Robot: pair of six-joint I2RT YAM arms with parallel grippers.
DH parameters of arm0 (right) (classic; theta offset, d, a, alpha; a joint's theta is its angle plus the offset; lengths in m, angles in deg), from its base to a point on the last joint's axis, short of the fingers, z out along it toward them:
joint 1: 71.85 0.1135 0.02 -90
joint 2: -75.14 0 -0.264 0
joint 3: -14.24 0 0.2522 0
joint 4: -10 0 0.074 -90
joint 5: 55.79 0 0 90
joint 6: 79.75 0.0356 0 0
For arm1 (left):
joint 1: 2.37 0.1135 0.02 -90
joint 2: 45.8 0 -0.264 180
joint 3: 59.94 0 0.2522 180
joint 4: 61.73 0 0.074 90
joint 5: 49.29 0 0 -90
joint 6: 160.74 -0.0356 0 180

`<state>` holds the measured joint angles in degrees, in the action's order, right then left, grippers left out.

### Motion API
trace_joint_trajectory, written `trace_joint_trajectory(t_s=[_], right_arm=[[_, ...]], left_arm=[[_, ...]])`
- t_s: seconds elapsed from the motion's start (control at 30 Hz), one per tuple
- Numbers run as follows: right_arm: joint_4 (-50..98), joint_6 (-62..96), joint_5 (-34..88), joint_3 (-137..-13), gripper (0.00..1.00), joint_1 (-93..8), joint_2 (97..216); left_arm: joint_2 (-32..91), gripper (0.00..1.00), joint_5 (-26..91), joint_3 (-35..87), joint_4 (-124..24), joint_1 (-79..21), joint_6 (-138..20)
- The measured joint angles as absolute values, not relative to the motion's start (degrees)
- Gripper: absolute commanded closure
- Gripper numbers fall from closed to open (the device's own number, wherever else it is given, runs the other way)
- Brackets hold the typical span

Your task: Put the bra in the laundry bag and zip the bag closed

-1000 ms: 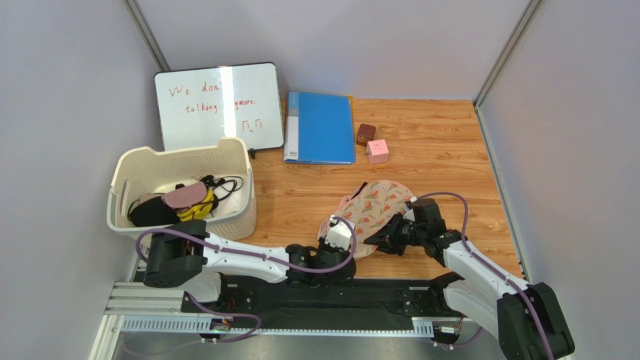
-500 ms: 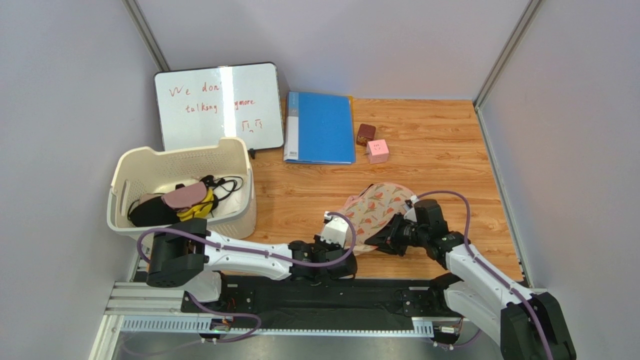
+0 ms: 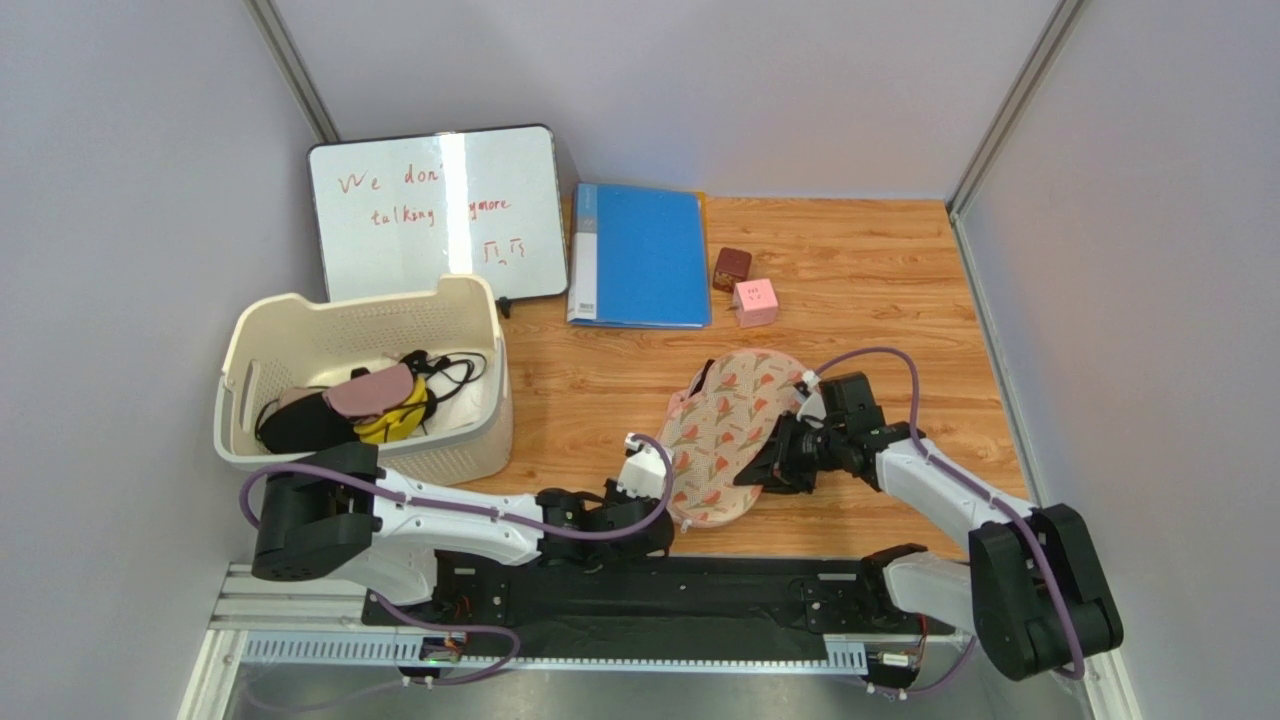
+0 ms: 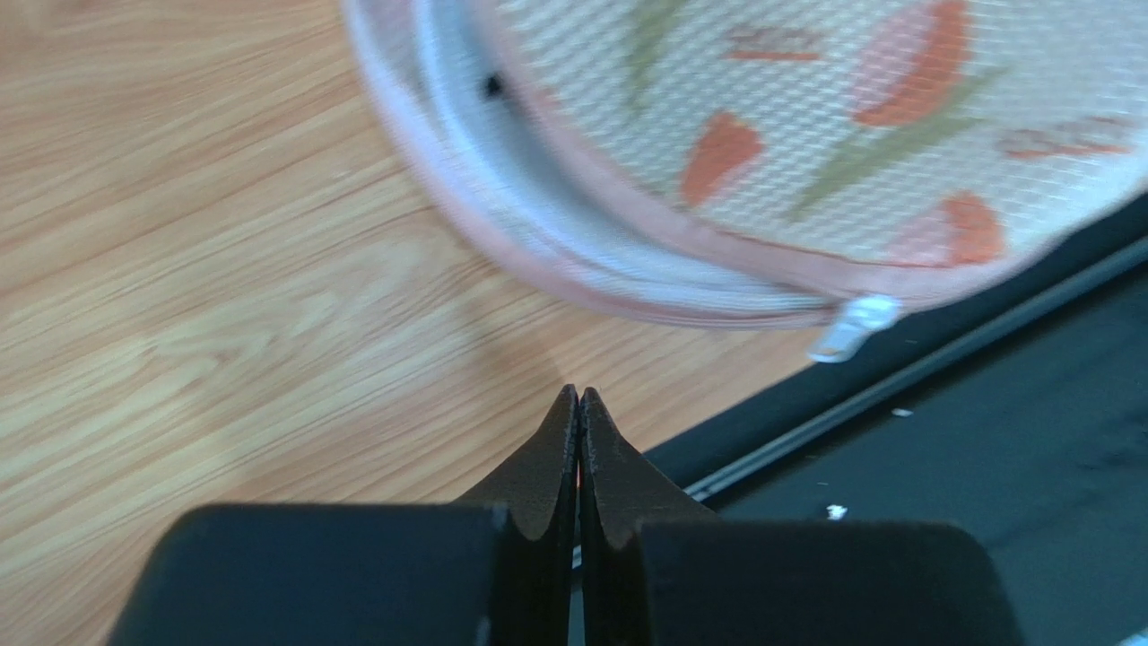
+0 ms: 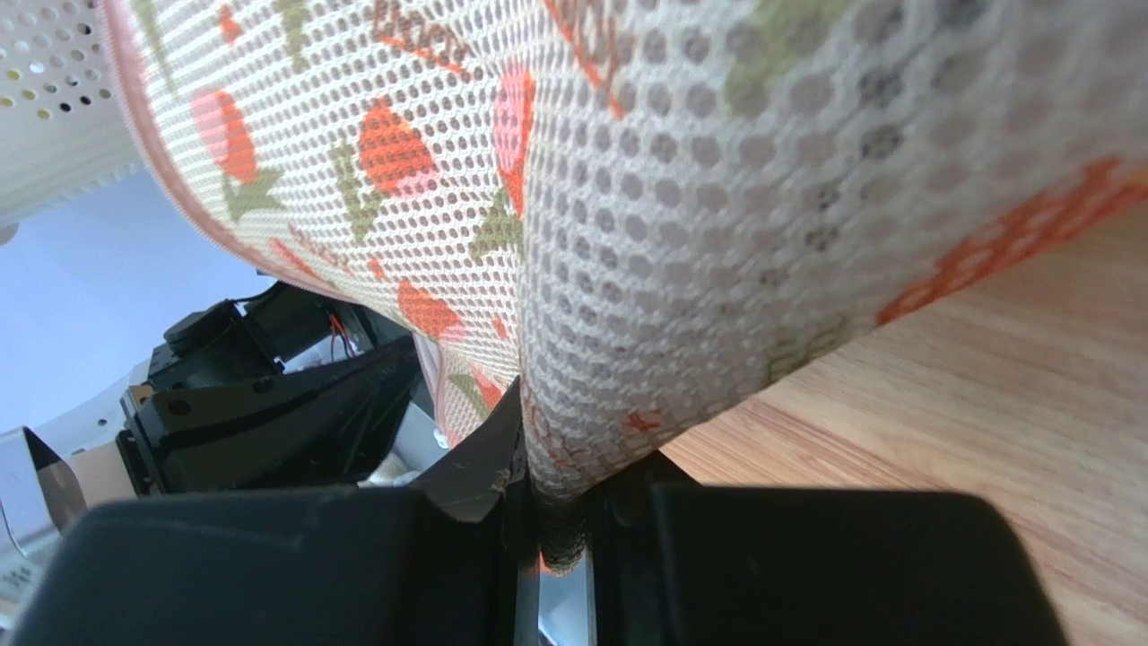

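1. Since a second ago, the laundry bag [image 3: 732, 435] got tipped up, and the left gripper [image 4: 578, 404] jaws pressed together, empty, just beside it.
2. One bag, mesh pinched in the right gripper [image 5: 553, 498] jaws; one basket [image 3: 451, 308], two small blocks [image 3: 756, 300].
3. Bag's low end sat at the tabletop [image 3: 902, 300] near edge, with bare wood on its right.

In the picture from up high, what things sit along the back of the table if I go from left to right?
First the whiteboard, then the blue folder, then the little brown box, then the little pink box.
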<state>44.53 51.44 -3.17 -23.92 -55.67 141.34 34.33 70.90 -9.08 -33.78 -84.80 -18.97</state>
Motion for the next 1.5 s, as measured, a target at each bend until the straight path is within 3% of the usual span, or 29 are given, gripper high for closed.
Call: trace_joint_trajectory(t_s=[0.17, 0.23, 0.33, 0.9, 1.2, 1.43, 1.5], right_arm=[[44.93, 48.92, -4.09, -26.76, 0.96, -55.67, 142.65], [44.99, 48.36, -4.33, -27.0, 0.96, -55.67, 142.65], [45.34, 48.29, -4.66, -27.0, 0.96, -55.67, 142.67], [44.86, 49.43, -6.89, -26.72, 0.96, -55.8, 142.67], [44.27, 49.71, -7.48, -26.5, 0.96, -55.8, 142.67], [44.12, 49.86, -7.54, -26.43, 0.97, -55.8, 142.67], [44.03, 49.86, -7.57, -26.37, 0.97, -55.82, 142.67]], left_arm=[[34.4, 0.65, 66.03, -8.73, -40.42, -84.78, -22.16], [33.88, 0.56, 63.73, -9.16, -43.94, -84.82, -23.12], [31.95, 0.52, 62.03, -10.1, -47.31, -84.84, -23.71], [36.08, 0.53, 64.15, -4.38, -42.76, -84.71, -23.98], [36.52, 0.63, 65.94, -4.03, -39.48, -84.67, -24.02], [37.68, 0.6, 66.4, -1.67, -38.52, -84.67, -25.09], [37.72, 0.64, 66.44, -1.32, -38.52, -84.67, -25.29]])
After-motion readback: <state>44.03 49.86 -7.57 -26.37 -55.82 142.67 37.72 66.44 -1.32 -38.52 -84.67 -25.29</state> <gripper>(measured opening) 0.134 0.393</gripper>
